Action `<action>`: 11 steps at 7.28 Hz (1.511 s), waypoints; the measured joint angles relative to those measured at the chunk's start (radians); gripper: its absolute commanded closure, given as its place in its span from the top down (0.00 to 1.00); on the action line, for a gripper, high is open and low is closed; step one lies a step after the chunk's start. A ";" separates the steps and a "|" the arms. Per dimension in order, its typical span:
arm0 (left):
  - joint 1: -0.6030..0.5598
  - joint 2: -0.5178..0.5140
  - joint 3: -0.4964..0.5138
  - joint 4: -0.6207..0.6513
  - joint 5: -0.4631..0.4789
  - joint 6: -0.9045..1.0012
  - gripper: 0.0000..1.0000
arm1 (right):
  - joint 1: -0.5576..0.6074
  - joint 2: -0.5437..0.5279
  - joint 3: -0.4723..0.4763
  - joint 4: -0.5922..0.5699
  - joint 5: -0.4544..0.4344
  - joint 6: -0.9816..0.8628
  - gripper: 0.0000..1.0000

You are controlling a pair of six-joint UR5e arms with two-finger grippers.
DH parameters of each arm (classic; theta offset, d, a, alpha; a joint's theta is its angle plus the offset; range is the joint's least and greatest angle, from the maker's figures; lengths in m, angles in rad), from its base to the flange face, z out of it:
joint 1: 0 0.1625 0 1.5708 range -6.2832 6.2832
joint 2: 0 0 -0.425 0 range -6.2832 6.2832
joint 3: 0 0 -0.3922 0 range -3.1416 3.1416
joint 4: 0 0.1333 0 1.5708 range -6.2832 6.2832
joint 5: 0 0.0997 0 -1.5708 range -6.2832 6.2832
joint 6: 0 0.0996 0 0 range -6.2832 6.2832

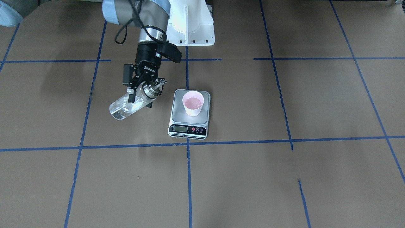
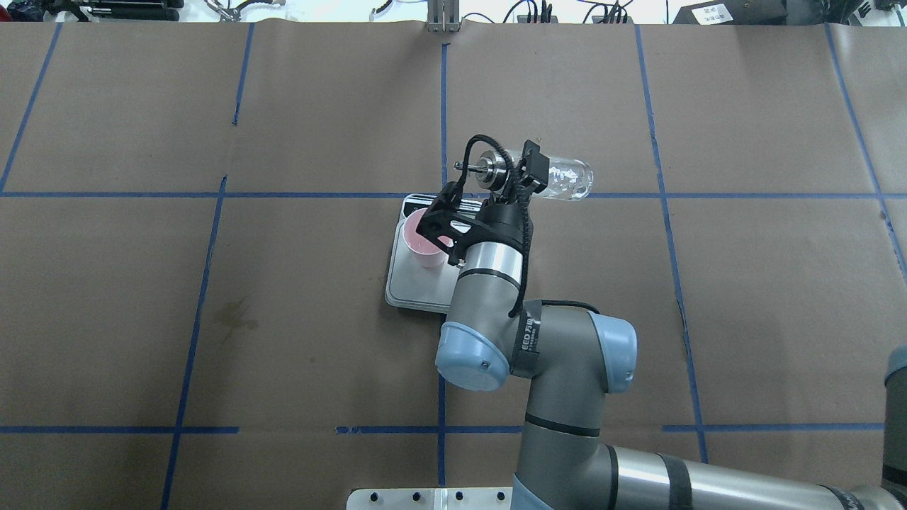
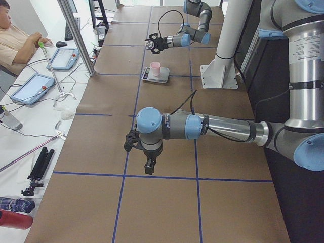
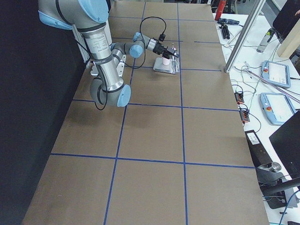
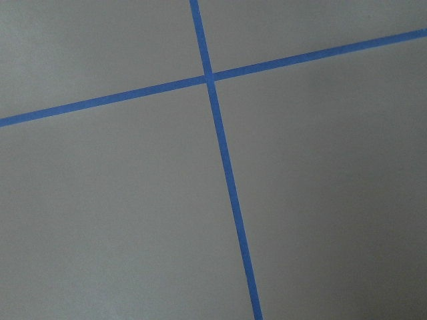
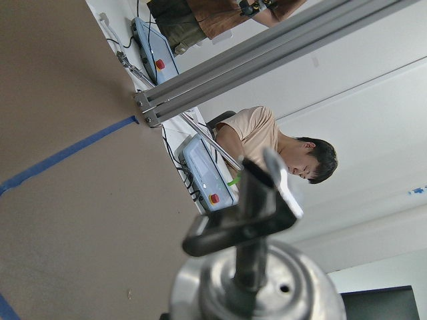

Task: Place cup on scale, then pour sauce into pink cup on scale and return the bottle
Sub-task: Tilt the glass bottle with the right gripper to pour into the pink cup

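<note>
The pink cup [image 1: 193, 103] stands upright on the steel scale [image 1: 178, 114], its inside glossy and pinker. My right gripper [image 1: 142, 90] is shut on the clear glass bottle [image 1: 126, 107] just below its metal collar. The bottle hangs tilted almost flat above the table. Its spout [image 1: 161, 83] points toward the scale and stays apart from the cup's rim. From overhead, the bottle [image 2: 563, 178] lies beyond the scale [image 2: 411, 292] and cup [image 2: 418, 244]. The right wrist view shows the spout cap [image 6: 260, 280] close up. My left gripper [image 3: 148, 164] hovers over bare table far from the scale; I cannot tell its state.
Brown paper with blue tape lines [image 1: 188, 144] covers the table. The white robot base [image 1: 193, 28] sits behind the scale. A seated person [image 3: 12, 43] and tablets [image 3: 31, 87] are at a side bench past an aluminium post [image 3: 76, 35].
</note>
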 measured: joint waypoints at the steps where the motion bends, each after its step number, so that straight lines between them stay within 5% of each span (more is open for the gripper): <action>1: 0.000 0.000 0.000 0.000 0.000 0.000 1.00 | -0.011 0.006 -0.037 -0.003 -0.035 -0.039 0.00; 5: 0.000 0.000 -0.001 -0.001 -0.002 0.000 1.00 | -0.044 -0.035 -0.056 -0.004 -0.180 -0.190 0.00; 11: 0.000 0.000 -0.001 0.000 -0.002 0.000 1.00 | -0.056 -0.041 -0.057 -0.003 -0.263 -0.402 0.00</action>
